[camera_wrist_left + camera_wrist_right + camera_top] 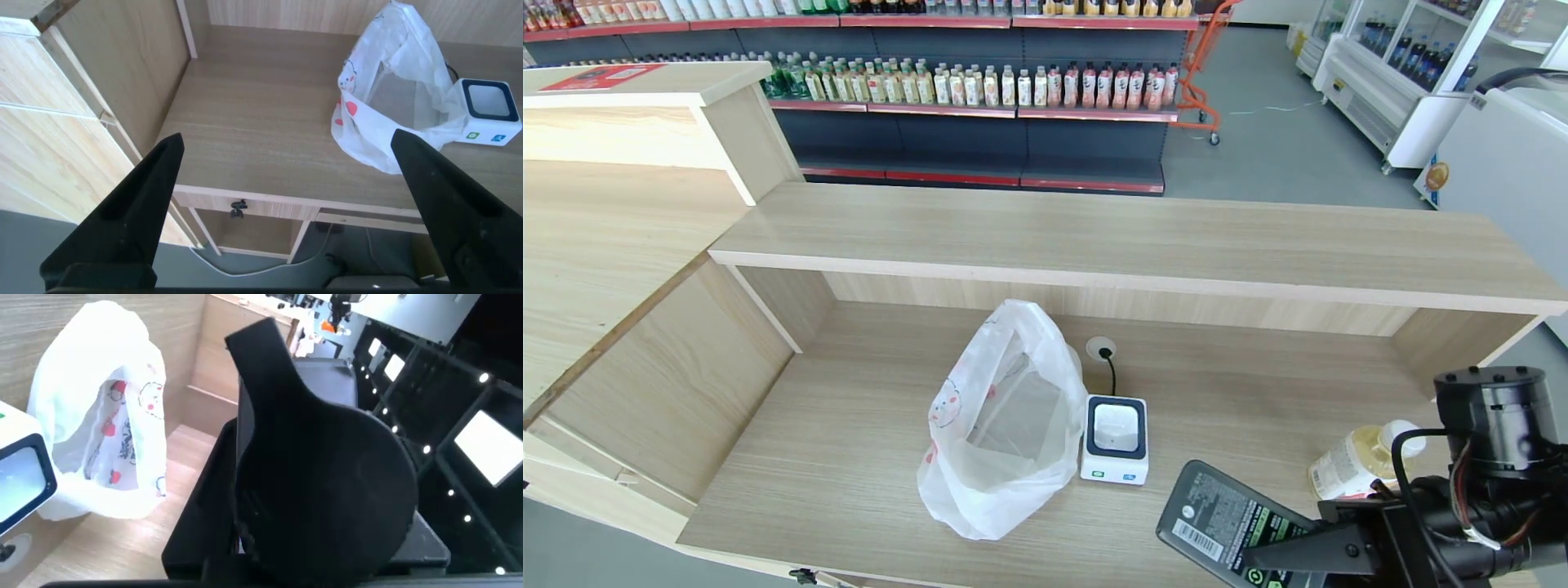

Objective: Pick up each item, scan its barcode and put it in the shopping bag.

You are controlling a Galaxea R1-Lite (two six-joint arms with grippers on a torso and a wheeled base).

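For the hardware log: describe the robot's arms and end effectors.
The left end effector has two broad, flat, matte black fingers tapering to blunt tips. The right end effector is black too, on a black arm with a dark cylindrical joint and looped black cables.

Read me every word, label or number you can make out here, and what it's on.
Nothing is clear enough to quote.
On the dark packet: a barcode and white print, too small to read.
On the bottle: label print, too small.
On the shopping bag: red and black drawings, no readable words.
On the scanner: two small coloured badges, unreadable.
On the red sign: blurred.
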